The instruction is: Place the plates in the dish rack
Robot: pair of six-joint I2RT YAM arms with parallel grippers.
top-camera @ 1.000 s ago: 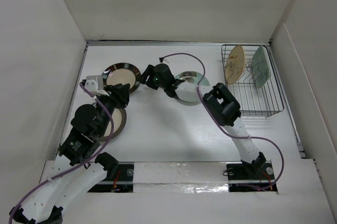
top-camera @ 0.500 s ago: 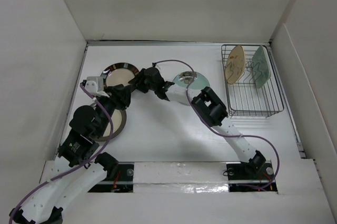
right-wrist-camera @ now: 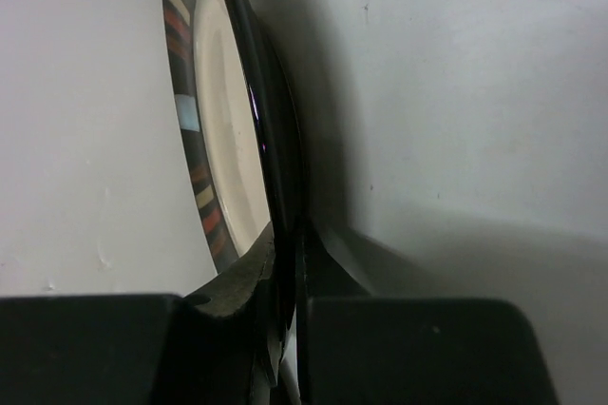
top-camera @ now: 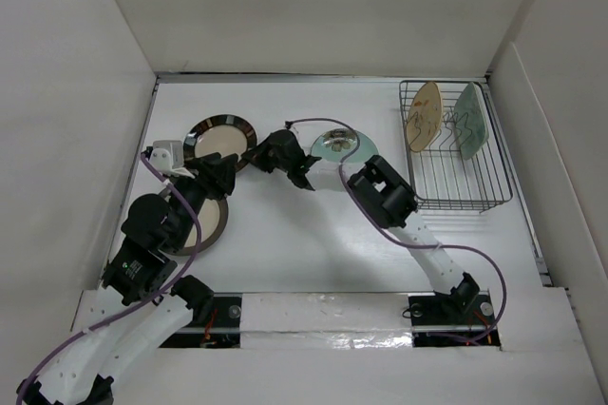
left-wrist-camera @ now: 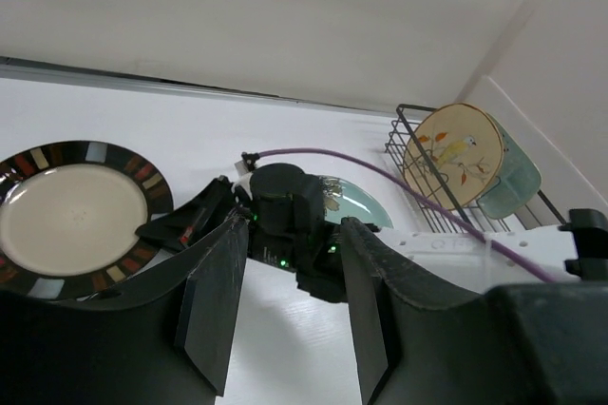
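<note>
The dark-rimmed cream plate (top-camera: 218, 135) lies at the back left, and in the right wrist view its rim (right-wrist-camera: 261, 139) shows edge-on. My right gripper (top-camera: 250, 155) (right-wrist-camera: 288, 272) is shut on that rim at the plate's right side. Just beside it my left gripper (top-camera: 226, 167) (left-wrist-camera: 290, 310) hangs open with nothing between its fingers. A grey-brown-rimmed plate (top-camera: 217, 220) lies partly under the left arm. The teal plate (top-camera: 342, 145) lies flat mid-table. The dish rack (top-camera: 465, 186) holds the tan plate (top-camera: 423, 115) and the mint plate (top-camera: 468, 120) upright.
White walls enclose the table on the left, back and right. The right arm's purple cable (top-camera: 328, 123) arcs over the teal plate. The left wrist view shows the right wrist (left-wrist-camera: 285, 224) directly ahead, with the rack (left-wrist-camera: 404, 153) beyond.
My right gripper has come down to the dark-rimmed plate and closed on its rim. The left gripper's jaws have widened slightly.
</note>
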